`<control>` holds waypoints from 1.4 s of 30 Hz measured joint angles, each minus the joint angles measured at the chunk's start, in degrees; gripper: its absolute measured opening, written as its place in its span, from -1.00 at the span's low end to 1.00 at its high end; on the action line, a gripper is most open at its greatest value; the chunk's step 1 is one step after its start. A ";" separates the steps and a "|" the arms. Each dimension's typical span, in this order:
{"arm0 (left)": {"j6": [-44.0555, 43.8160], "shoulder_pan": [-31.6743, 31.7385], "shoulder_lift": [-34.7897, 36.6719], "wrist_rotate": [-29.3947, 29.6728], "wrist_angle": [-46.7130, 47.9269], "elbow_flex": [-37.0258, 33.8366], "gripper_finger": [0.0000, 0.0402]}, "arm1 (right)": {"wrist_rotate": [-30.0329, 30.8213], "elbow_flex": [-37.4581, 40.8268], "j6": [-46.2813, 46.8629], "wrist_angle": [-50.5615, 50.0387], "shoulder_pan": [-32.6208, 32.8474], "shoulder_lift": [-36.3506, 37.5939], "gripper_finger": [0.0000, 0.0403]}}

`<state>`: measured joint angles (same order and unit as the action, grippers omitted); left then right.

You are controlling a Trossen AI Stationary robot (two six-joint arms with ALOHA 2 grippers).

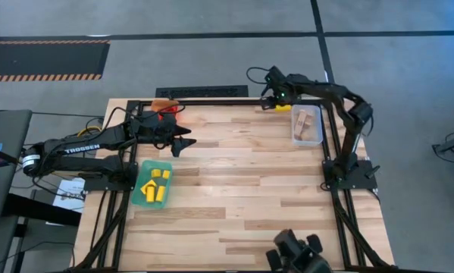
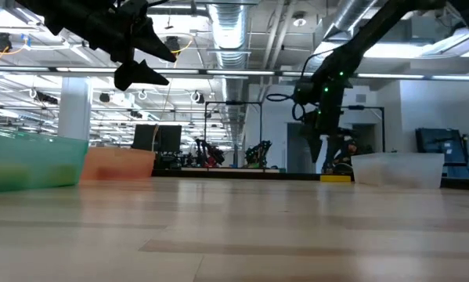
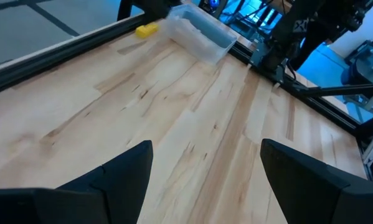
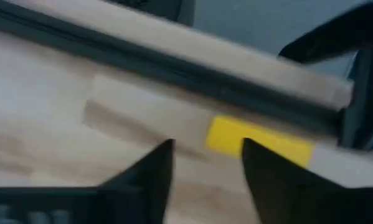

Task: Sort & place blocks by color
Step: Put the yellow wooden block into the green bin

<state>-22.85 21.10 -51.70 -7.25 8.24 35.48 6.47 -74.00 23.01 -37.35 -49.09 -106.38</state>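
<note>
Seen from above, the right gripper [image 1: 276, 101] reaches to the upper edge of the wooden table [image 1: 234, 189], right of centre in the frame, hanging over a lone yellow block [image 1: 283, 107] that lies against the black frame rail [image 1: 211, 101], just left of the clear bin [image 1: 306, 125]. In the right wrist view the same yellow block [image 4: 259, 142] lies on the wood just beyond the fingertips [image 4: 158, 158], which stand parted around nothing. The clear bin holds pale wood blocks [image 1: 305, 120].

At the left of the overhead frame, the left gripper [image 1: 183, 142] hovers above the table, its fingers [image 3: 121, 171] spread wide and empty over bare planks in its own wrist view. Below it in the overhead frame sits the teal bin [image 1: 151, 183], with several yellow blocks [image 1: 155, 186] inside. Near the upper left corner of the table, the orange bin [image 1: 164, 105] shows red blocks [image 1: 168, 115] partly hidden behind the left arm.

From table height, the left gripper [image 2: 144, 63] hangs at upper left, well clear of the surface, while the right arm descends beside the clear bin [image 2: 397, 169] at right.
</note>
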 joint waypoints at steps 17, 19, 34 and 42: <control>-1.66 0.00 -0.02 0.55 0.18 0.00 0.42 | 4.12 -6.91 -11.67 -6.80 -2.25 -9.93 -0.97; -1.66 0.00 -0.02 0.70 0.23 0.00 0.42 | 2.98 -6.88 -11.48 -6.68 -1.38 -9.87 -0.98; 1.25 0.00 -0.02 -0.13 0.59 0.00 0.42 | -9.10 -6.84 -4.23 -7.74 21.38 -9.89 -0.99; 2.19 0.00 -0.02 -3.75 4.23 0.00 0.42 | -12.60 -6.73 6.70 -2.25 34.09 -10.02 -0.99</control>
<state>-20.66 21.10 -51.72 -11.00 12.47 35.48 -6.13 -80.73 29.71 -39.61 -15.00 -116.40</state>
